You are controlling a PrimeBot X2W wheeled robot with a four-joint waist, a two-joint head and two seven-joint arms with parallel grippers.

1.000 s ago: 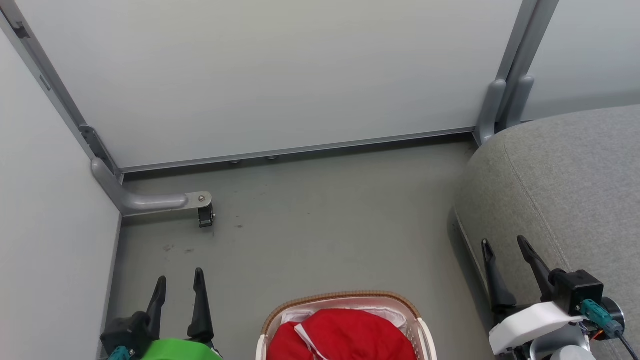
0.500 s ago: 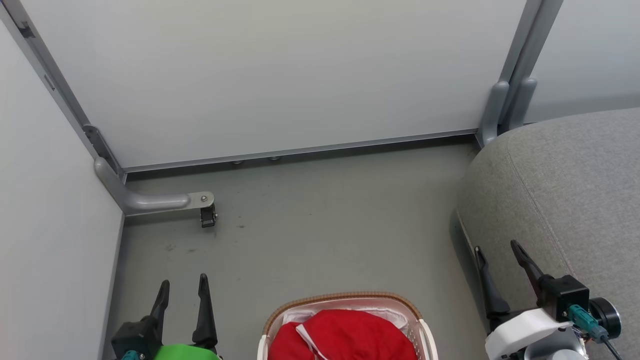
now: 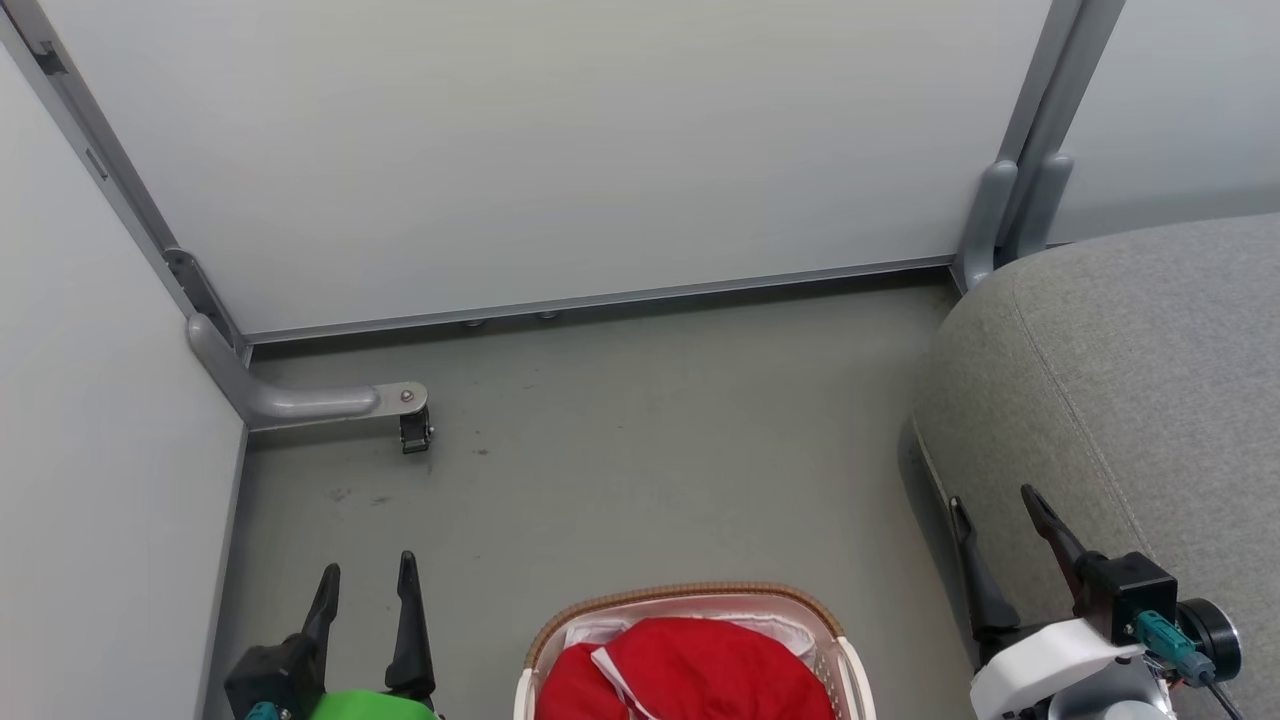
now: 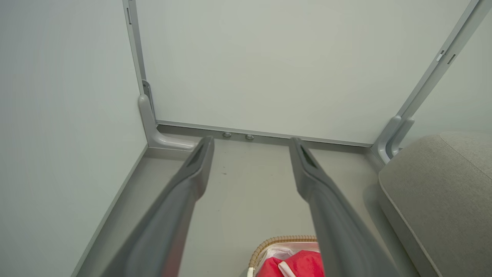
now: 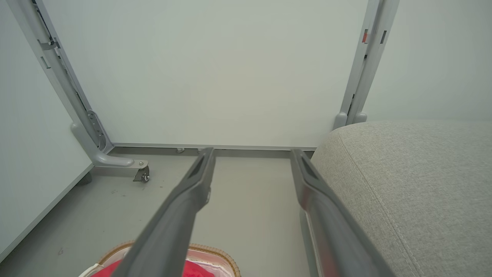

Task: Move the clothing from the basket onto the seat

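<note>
Partly cropped, the basket (image 3: 690, 593) turns a rounded end toward the wall (image 3: 560, 150)

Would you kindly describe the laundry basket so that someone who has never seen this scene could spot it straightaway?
Start at the grey seat on the right and look left along the floor to the bottom middle of the head view, where the basket stands. Its brown woven rim over cream-white sides, and the bright red clothing heaped inside, set it apart from the grey around it.
</note>
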